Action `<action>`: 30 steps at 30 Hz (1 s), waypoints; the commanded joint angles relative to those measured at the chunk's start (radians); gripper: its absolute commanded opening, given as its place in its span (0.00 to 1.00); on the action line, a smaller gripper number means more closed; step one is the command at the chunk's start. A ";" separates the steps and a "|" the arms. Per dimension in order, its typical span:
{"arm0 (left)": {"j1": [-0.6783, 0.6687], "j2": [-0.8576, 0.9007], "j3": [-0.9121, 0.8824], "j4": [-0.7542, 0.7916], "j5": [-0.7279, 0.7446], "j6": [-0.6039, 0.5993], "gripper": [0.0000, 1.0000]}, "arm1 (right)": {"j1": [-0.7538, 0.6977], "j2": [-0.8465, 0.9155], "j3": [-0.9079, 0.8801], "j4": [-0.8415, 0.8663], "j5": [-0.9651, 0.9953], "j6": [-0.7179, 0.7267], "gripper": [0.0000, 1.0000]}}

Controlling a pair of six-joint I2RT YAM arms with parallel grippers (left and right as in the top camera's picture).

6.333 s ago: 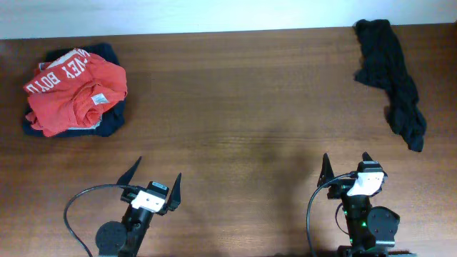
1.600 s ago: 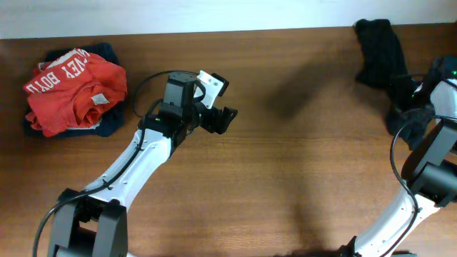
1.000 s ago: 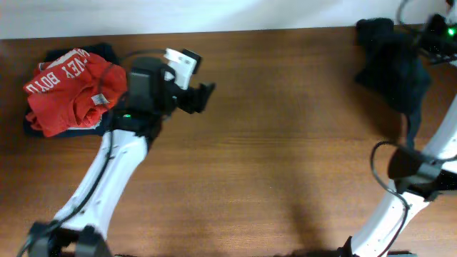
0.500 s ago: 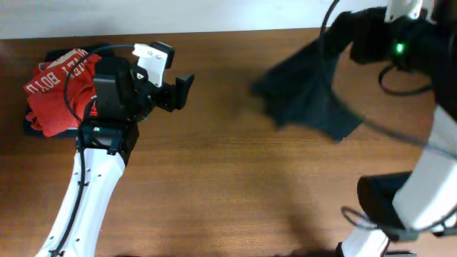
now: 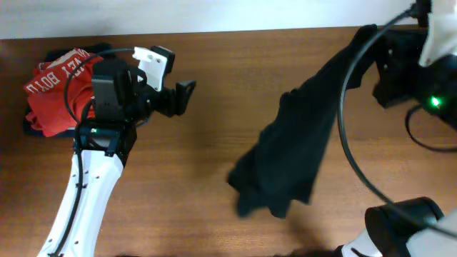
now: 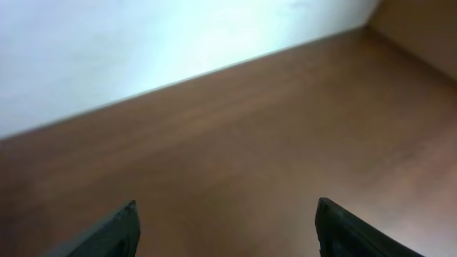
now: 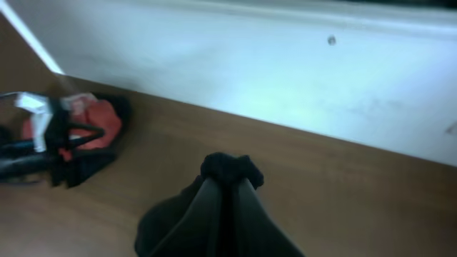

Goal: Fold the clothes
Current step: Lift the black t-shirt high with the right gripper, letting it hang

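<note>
Gripping a bunched fold, my right pincer (image 7: 228, 184) dangles the plain black soft fabric garment (image 5: 293, 150) over the brown wooden table (image 5: 178, 185), right of centre. My left pincer (image 5: 180, 98) gapes empty. I'd lower gently, spreading it flat.

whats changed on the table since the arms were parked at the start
The right tool took hold of the black garment at the far right corner and swung it leftward toward the centre. The left tool, open, reached out beside the red shirt. That shirt stayed put.
</note>
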State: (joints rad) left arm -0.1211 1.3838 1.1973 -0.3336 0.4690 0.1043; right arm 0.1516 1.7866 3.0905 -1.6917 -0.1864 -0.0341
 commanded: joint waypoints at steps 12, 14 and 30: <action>-0.037 -0.027 0.021 -0.200 0.175 0.138 0.75 | 0.003 0.224 -0.057 0.149 0.064 0.095 0.04; -0.077 -0.026 0.021 -0.220 0.175 0.174 0.75 | 0.003 0.224 -0.057 0.161 0.064 0.099 0.04; -0.325 0.007 0.021 -0.163 -0.041 0.203 0.70 | -0.003 0.224 -0.057 0.163 0.068 0.137 0.04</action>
State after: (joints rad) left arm -0.4488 1.3838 1.1988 -0.5037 0.4545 0.3115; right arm 0.1516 2.0319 3.0200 -1.5391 -0.1280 0.0830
